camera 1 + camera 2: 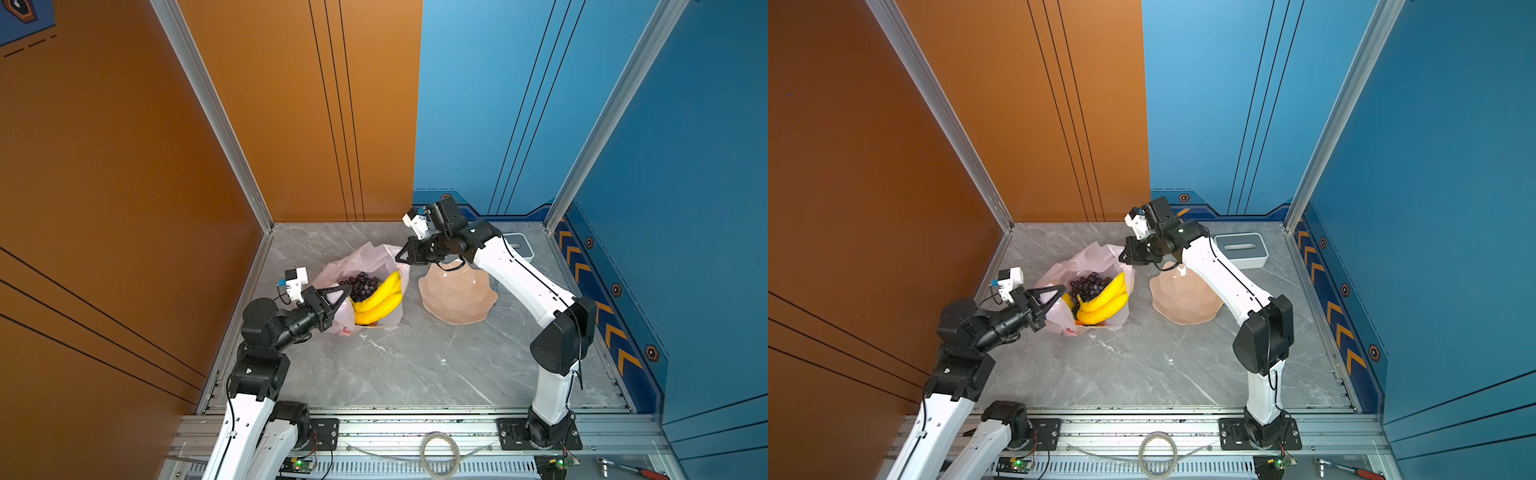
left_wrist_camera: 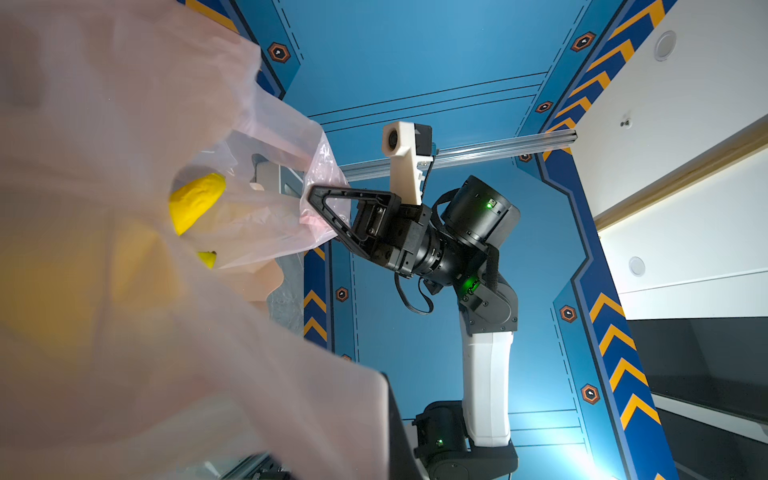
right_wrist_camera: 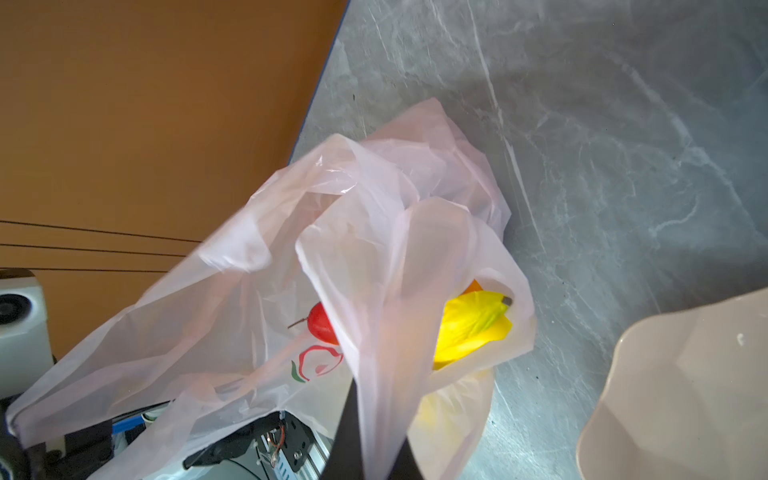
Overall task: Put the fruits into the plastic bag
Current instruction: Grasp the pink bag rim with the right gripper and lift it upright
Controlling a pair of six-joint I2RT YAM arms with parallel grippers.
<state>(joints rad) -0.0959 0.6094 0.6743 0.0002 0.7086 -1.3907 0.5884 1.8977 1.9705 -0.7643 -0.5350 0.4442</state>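
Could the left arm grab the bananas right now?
Probably not yet: the left pincer is shut on the rim of the plastic bag. The bananas lie uncovered in its open mouth, but it must let go first.

The plastic bag (image 1: 365,255) is tinted translucent pale pink; bananas (image 1: 382,297) are coloured yellow, grapes (image 1: 361,284) dark purple, bowl (image 1: 453,297) peach, table (image 1: 415,365) grey-veined.

Both arms look the same tbh: left arm (image 1: 243,419) and right arm (image 1: 519,270) are white shells with chunky black joints (image 1: 561,336). Black triangular fingers (image 2: 361,193), white camera block (image 2: 405,162) just behind them, black cable (image 2: 409,301) looping off the wrist, green lights (image 2: 469,284).
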